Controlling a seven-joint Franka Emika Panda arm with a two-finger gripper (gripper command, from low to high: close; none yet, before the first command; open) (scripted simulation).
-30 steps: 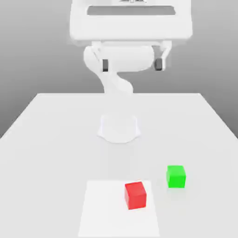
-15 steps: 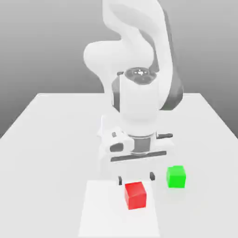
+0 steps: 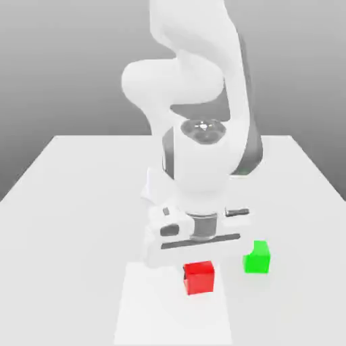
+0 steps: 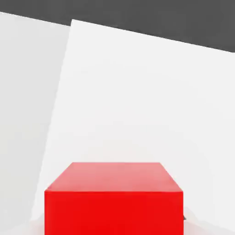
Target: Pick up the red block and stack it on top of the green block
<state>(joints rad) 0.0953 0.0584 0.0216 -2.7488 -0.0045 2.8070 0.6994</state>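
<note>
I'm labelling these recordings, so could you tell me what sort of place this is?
Likely a simulated robot workspace: a plain table, a fixed robot arm, and simple red and green blocks.

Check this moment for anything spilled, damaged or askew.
Nothing looks spilled or damaged. The red block and green block look whole, though the red one sits slightly turned relative to the white sheet's edges.
</note>
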